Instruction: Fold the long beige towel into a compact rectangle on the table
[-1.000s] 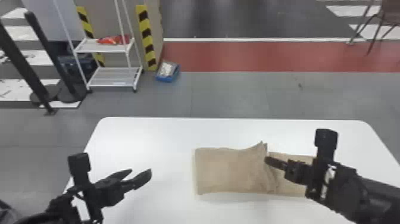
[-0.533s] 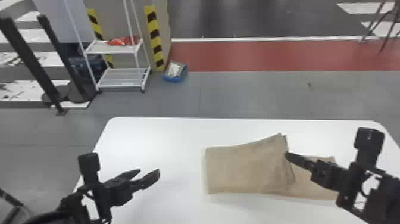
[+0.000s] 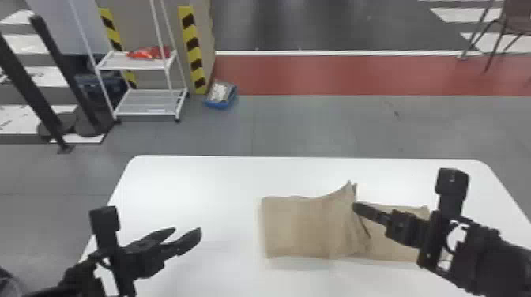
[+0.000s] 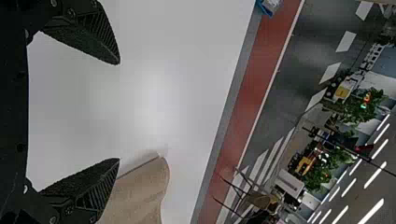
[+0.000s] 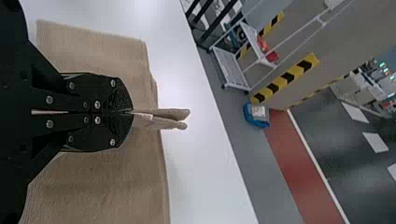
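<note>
In the head view, the beige towel (image 3: 300, 227) lies across the table's right half, its folded-over layer rising to a peak beside my right gripper (image 3: 357, 208). The right wrist view has my right gripper (image 5: 131, 112) shut on a pinched ridge of the towel (image 5: 107, 186), with a bit of cloth sticking out past the fingertips. Left of the towel, apart from it, my left gripper (image 3: 187, 233) is over the table with nothing between its fingers. The left wrist view shows that left gripper (image 4: 119, 111) open, one end of the towel (image 4: 140, 191) beyond one finger.
The white table (image 3: 197, 177) has its far edge beyond the towel. On the floor behind stand a white shelf rack (image 3: 146, 102), a small blue bin (image 3: 221, 94) and black posts (image 3: 67, 75). A chair (image 3: 513, 19) is at the far right.
The head view swung one way and back. Relative to the towel, my right gripper has shifted little, and the raised fold beside it looks steeper than half a second ago. The left gripper stays open.
</note>
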Robot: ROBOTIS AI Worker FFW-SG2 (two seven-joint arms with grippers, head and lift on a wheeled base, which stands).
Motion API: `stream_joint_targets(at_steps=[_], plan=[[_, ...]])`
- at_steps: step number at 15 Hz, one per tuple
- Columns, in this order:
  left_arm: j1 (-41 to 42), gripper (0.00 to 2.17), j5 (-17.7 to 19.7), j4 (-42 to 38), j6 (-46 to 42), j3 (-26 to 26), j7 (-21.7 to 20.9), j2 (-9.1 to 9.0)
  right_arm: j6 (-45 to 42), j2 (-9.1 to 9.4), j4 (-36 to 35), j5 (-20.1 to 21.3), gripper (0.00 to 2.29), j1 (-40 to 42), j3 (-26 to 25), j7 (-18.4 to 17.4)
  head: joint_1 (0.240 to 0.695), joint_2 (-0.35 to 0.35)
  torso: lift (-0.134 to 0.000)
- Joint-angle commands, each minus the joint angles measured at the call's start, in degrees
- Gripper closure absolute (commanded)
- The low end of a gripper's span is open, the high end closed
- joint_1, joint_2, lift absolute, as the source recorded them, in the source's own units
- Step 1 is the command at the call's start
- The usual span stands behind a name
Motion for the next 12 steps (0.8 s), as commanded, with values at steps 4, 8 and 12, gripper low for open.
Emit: stream_joint_targets(at_steps=[4,8,12], plan=[[0.6,0.16,0.0,-0.2,-0.5,-0.2,-0.2,0.18,5.0,0.05,-9.7,-4.8,1.24,4.0,-6.3,0.1,0.695,0.078,0.0],[1.0,0.16,-0.2,-0.2,-0.7,-1.9,-0.4,0.18,-2.0,0.05,5.6,-1.6,1.24,1.7,-8.5,0.9,0.695,0.018,0.0],[1.1,0.16,-0.4,-0.2,-0.7,-2.1,-0.4,0.18,-2.2,0.05,9.0,0.7,1.24,-0.1,-6.2,0.9,0.695,-0.03,0.0]])
